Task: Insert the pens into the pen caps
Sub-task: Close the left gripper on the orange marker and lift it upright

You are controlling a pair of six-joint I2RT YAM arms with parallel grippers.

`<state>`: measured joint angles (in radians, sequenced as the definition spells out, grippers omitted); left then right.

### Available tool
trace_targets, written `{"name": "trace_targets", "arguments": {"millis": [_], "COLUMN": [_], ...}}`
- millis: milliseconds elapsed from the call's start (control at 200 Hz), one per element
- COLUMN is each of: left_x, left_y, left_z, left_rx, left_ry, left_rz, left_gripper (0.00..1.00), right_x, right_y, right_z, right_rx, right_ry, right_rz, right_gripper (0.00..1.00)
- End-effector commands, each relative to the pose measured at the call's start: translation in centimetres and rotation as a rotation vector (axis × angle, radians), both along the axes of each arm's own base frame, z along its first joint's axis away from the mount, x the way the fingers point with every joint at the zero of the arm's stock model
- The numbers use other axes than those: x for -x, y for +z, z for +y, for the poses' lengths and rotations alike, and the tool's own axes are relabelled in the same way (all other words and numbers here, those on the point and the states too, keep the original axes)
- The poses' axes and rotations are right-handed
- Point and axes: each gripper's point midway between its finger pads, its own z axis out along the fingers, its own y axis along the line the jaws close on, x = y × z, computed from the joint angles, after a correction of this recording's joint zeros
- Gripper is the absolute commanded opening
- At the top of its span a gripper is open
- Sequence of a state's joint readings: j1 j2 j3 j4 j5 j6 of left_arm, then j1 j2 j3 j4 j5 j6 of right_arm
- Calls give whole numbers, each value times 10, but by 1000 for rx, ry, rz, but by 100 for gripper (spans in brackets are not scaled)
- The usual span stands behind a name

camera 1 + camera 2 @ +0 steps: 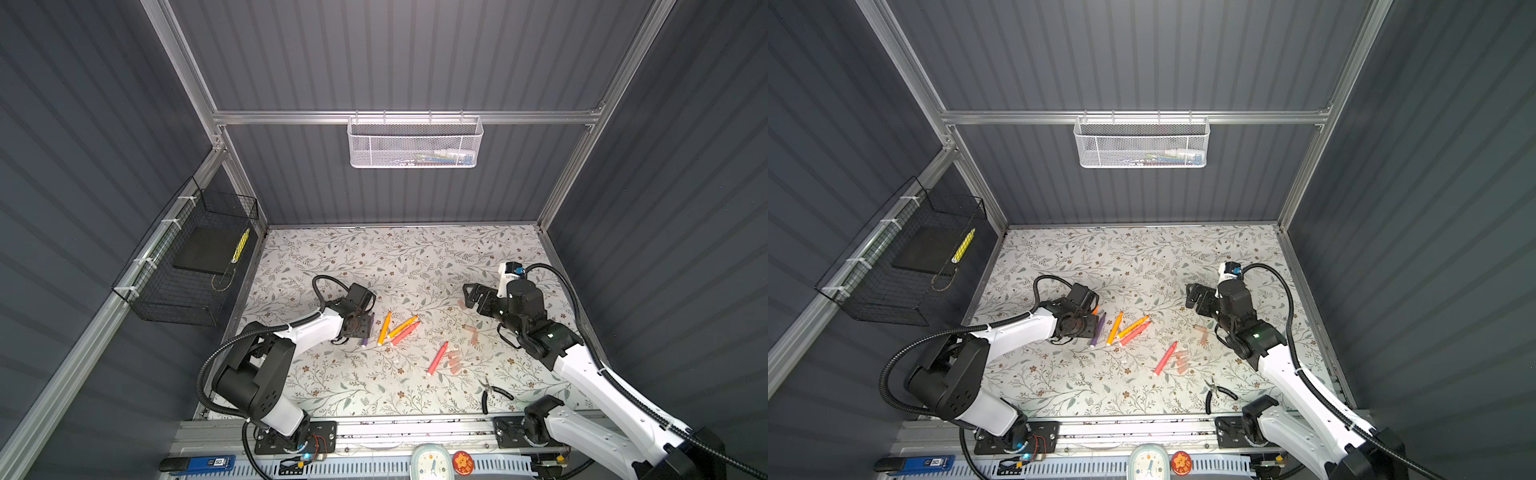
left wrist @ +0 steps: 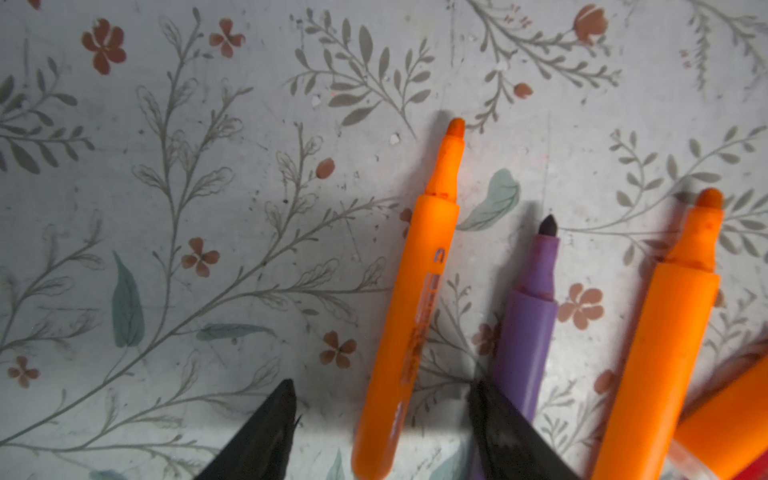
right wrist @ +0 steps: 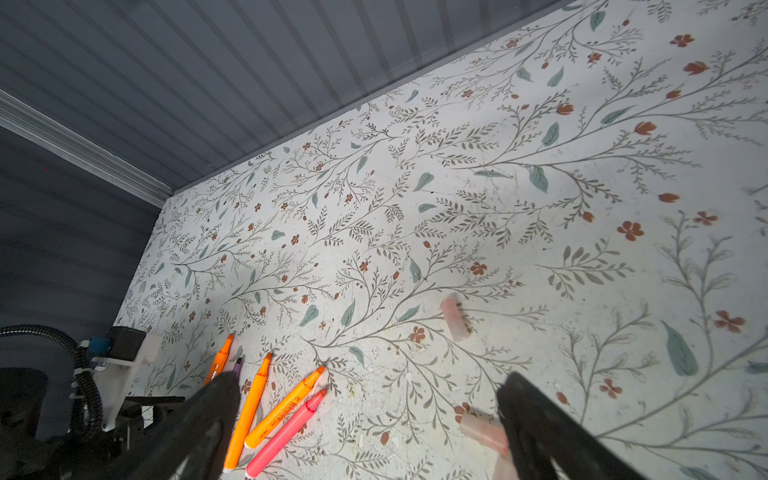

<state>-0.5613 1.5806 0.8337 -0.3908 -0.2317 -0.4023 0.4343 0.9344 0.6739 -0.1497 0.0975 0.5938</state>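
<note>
Uncapped pens lie mid-table in both top views: a purple pen (image 1: 365,341) (image 1: 1097,330), orange pens (image 1: 384,327) (image 1: 402,326), a pink pen (image 1: 405,333) and a pink-red pen (image 1: 437,358). My left gripper (image 1: 360,328) (image 2: 382,388) is low over the mat, open. An orange pen (image 2: 415,299) lies between its fingers with a gap on each side, and the purple pen (image 2: 528,324) lies just outside one finger. Pale pink pen caps (image 1: 469,330) (image 1: 455,359) (image 3: 454,319) are scattered on the right. My right gripper (image 1: 471,297) (image 3: 370,386) hovers open and empty, one cap (image 3: 484,430) beside a finger.
Black-handled pliers (image 1: 492,392) lie near the front right edge. A black wire basket (image 1: 187,266) hangs on the left wall and a white mesh basket (image 1: 413,143) on the back wall. The floral mat (image 1: 395,257) is bare toward the back.
</note>
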Motion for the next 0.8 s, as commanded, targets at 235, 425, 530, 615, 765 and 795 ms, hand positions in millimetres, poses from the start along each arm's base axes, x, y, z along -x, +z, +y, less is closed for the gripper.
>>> {"name": "trace_targets", "arguments": {"millis": [235,425,530,615,765,795], "left_x": [-4,-3,-3,-2,-2,-3], "left_y": [-7,-12,-13,-14,-9,-6], "left_z": [0,-2,-2,-3,-2,-2], "left_rx": [-24,-29,-30,-27,-20,-14], "left_ry": [14,9,6,5,5,7], "left_rz": [53,74,82,88,70,58], "left_gripper": [55,45,40,33,25,24], "right_x": [-2,-3,-4,-3,-2,-2], "right_y": [9,7,7,7,8,8], "right_z": [1,1,1,1,-1,-2], "right_rx": [9,14,15,15,14,15], "right_ry": [4,1,-1,-4,-11,-14], "right_rz": [-16,-9,-9,-10,-17,-18], "right_gripper": [99,99,99,99,99,99]}}
